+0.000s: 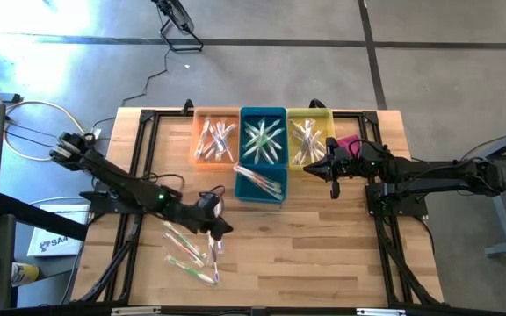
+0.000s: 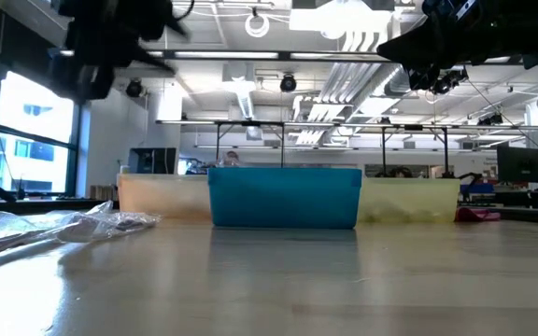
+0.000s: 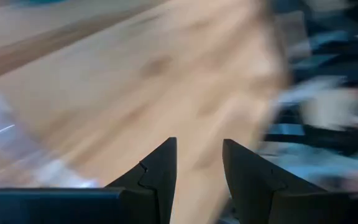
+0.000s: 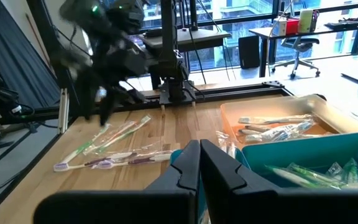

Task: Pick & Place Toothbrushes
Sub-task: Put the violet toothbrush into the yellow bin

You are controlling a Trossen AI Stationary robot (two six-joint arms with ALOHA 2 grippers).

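Observation:
Several wrapped toothbrushes (image 1: 189,250) lie loose on the wooden table near its front left; they also show in the right wrist view (image 4: 114,149) and the low view (image 2: 59,227). More toothbrushes fill the orange bin (image 1: 198,140), the blue bin (image 1: 263,195) and the yellow bin (image 1: 292,117). Many toothbrushes lie inside the blue bin. My left gripper (image 1: 219,230) (image 3: 199,144) hovers open just right of the loose toothbrushes, with nothing between its fingers. My right gripper (image 1: 316,165) (image 4: 199,163) waits shut above the yellow bin's near edge.
The three bins stand side by side at the table's far middle, seen end-on in the low view with the blue bin (image 2: 284,196) in front. A pink cloth (image 1: 348,145) lies right of the yellow bin. Bare wood stretches across the near middle and right.

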